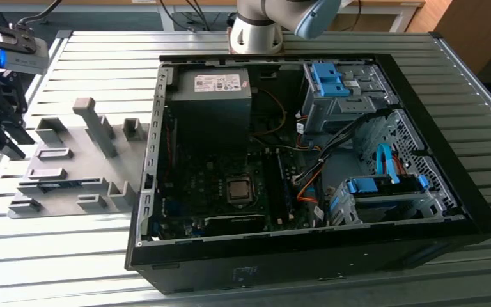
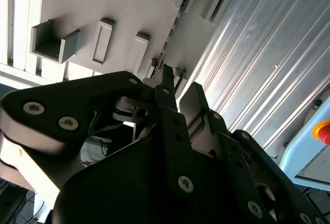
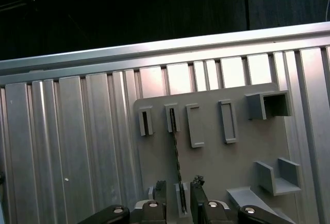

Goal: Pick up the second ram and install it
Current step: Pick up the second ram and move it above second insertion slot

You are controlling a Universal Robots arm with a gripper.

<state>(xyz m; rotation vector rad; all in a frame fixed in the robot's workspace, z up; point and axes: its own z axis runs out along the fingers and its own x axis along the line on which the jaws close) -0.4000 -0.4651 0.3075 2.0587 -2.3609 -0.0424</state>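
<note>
The second ram stands on edge in the slots of the grey holder plate, seen edge-on as a thin dark strip in the first wrist view. The claw hangs well above it, fingers apart, not clamped on it. The plate lies on the ribbed metal table, to the exterior view's left of the open computer case.

The table is silvery metal, ribbed in long parallel slats. The holder plate and its blocks are plain matt grey. The computer case is black, with bright blue drive latches and orange cables inside. The claw is black with silver screw heads. The second ram shows as a thin dark edge.
</note>
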